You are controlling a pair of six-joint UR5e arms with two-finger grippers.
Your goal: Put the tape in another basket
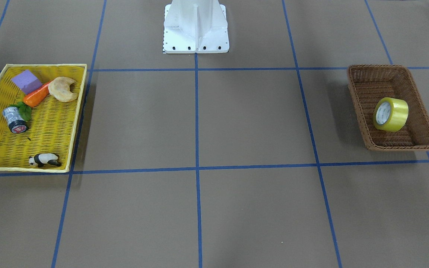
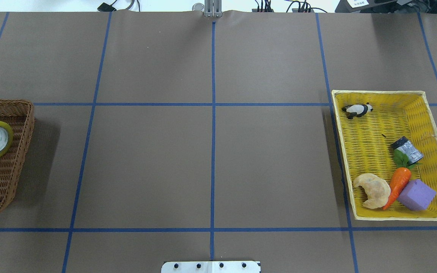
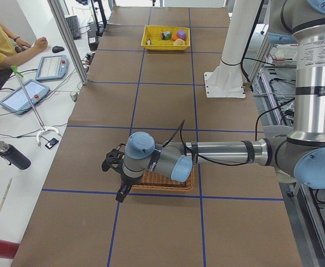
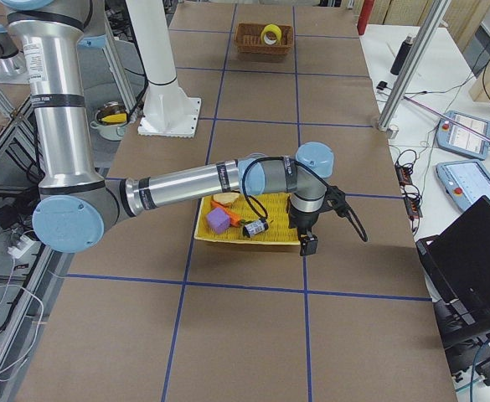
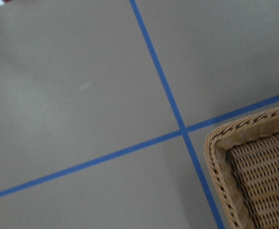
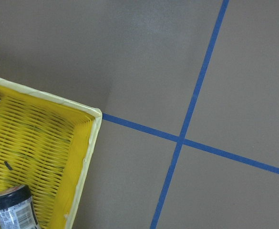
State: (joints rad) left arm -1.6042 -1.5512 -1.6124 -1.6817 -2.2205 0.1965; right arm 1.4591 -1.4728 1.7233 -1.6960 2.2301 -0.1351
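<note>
On the left side of the brown table [image 2: 146,170], left arm [image 3: 223,151] reaches out low across the wicker basket [image 1: 363,93]; left gripper [image 3: 120,194] hangs past the basket's outer edge, and whether its jaws stand wide or narrow cannot be told. Right arm [image 4: 186,180] mirrors this over the yellow tray [image 1: 50,126]. Right gripper [image 4: 309,244] sits just beyond the tray's outer rim, jaw width likewise unreadable. Tray and basket lie well apart at opposite ends. Basket holds one item: tape [image 1: 390,114], in the half away from the robot's base. The roll stands on its rim, axis near horizontal and running along the table's length, open white core facing the table's middle. Tray holds a pale bread piece [image 1: 63,89] touching an orange carrot [image 1: 37,96], purple block [image 1: 26,81] just beside the carrot, silver cylinder [image 1: 14,119] at the carrot's leafy end, panda figure [image 1: 44,160] alone near the far corner.
</note>
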